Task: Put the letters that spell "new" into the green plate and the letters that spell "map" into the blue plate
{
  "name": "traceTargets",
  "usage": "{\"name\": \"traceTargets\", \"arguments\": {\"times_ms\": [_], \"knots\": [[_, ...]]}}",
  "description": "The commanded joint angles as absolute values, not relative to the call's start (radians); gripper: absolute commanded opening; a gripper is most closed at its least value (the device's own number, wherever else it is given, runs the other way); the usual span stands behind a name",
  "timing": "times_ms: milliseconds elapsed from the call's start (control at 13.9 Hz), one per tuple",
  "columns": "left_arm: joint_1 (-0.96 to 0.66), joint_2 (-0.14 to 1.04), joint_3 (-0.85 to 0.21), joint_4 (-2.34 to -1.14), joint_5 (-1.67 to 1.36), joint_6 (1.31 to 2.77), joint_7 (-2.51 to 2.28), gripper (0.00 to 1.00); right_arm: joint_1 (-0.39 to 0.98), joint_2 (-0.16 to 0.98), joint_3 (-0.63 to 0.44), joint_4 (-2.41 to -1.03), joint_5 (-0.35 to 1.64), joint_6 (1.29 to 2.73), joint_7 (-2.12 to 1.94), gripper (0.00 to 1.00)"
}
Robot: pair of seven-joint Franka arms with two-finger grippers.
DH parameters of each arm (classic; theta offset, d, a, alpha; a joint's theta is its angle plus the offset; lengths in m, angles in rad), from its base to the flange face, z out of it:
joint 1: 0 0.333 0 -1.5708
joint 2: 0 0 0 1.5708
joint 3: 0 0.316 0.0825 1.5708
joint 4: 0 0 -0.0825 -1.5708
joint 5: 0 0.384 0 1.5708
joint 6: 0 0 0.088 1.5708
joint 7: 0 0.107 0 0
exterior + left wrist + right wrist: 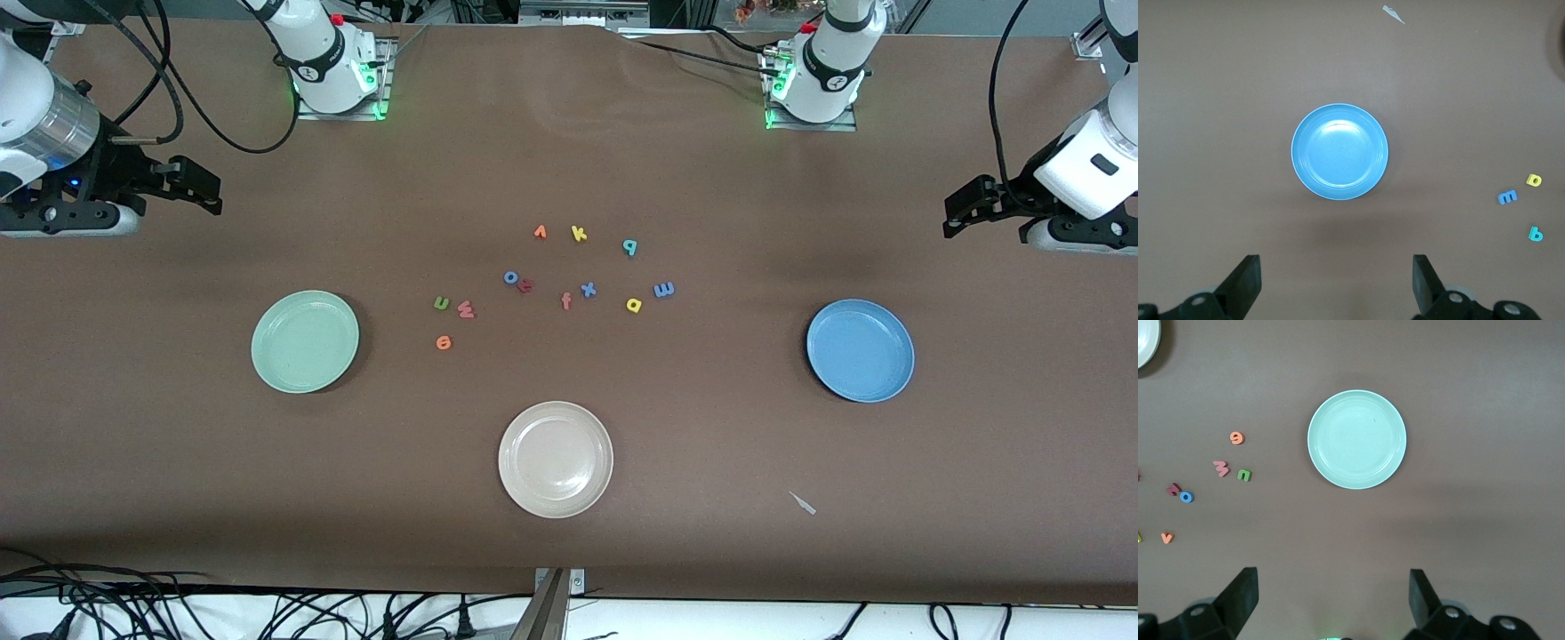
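Both grippers open; round glossy green plate (305, 341), foam letters.

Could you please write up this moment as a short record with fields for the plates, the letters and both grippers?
green plate: empty, toward the right arm's end
blue plate: empty, toward the left arm's end
beige plate: empty, nearest the front camera
letters: all loose on the table between the plates
left gripper: open
right gripper: open

Matt brown cloth-like table cover (178, 444), faintly creased. Smooth, glossy-looking plastic on the green plate (305, 341), the blue plate (860, 350) and the beige plate (556, 459) between them. Soft matt foam in the letters (569, 276) just beside the green plate.
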State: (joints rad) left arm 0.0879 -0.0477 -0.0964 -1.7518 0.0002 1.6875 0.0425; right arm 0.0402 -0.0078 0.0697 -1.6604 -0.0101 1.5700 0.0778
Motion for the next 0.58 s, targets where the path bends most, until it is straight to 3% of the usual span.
{"name": "traceTargets", "arguments": {"times_ms": [0, 505], "knots": [[0.095, -0.058, -0.098, -1.763, -0.025, 1.698, 0.067, 1.0, 0.037, -0.017, 0.074, -1.664, 0.002, 1.571, 0.075, 1.0], [0.095, -0.058, -0.1, -1.763, -0.025, 1.695, 0.067, 1.0, 0.037, -0.028, 0.074, -1.677, 0.003, 1.572, 0.074, 1.0]]}}
